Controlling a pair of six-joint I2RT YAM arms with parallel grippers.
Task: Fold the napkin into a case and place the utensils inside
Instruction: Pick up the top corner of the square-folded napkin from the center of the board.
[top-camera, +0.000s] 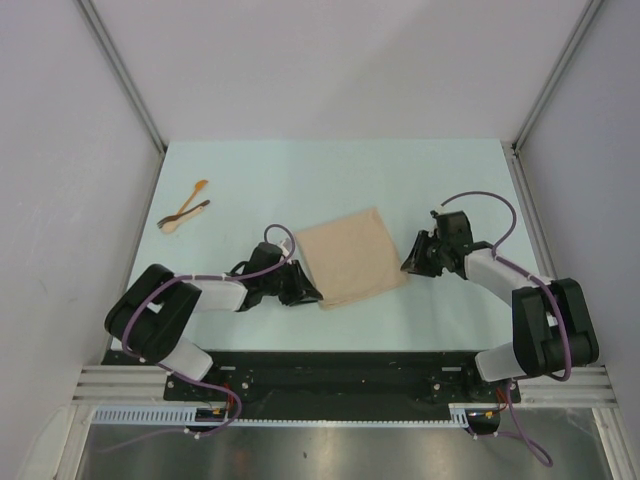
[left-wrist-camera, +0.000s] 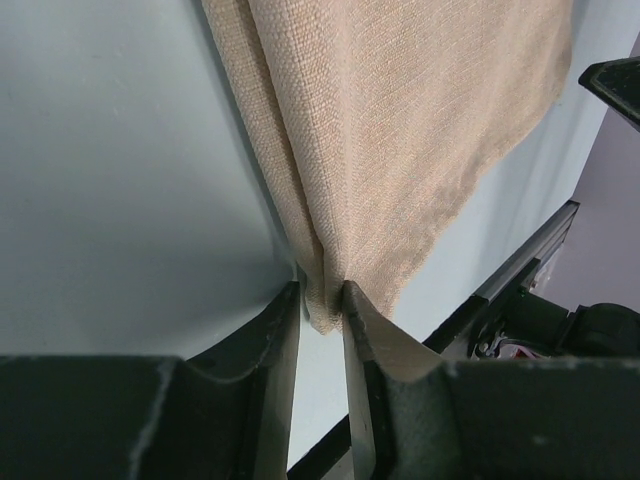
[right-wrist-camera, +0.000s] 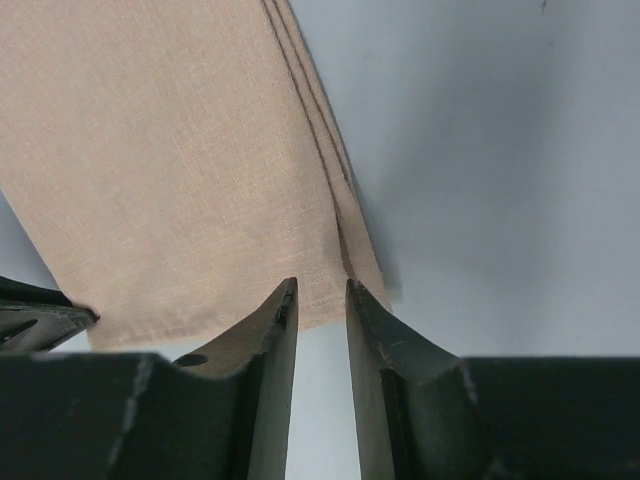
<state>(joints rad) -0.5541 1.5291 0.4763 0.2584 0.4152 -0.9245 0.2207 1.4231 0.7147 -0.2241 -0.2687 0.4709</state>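
Observation:
The napkin (top-camera: 350, 258) lies folded to a beige rectangle at the middle of the table. My left gripper (top-camera: 303, 292) is at its near left corner. In the left wrist view that corner of the napkin (left-wrist-camera: 400, 120) sits bunched between the narrowly parted tips of the left gripper (left-wrist-camera: 322, 292). My right gripper (top-camera: 410, 262) is at the right corner, and its narrowly open tips (right-wrist-camera: 322, 287) straddle the edge of the napkin (right-wrist-camera: 170, 170). The utensils lie crossed at the far left: a light orange spoon (top-camera: 198, 190) and a darker piece (top-camera: 198, 206). No finished case shows.
White walls and two metal posts (top-camera: 125, 75) close in the table on three sides. A black rail (top-camera: 340, 365) runs along the near edge between the arm bases. The right arm's dark tip (left-wrist-camera: 615, 85) shows in the left wrist view.

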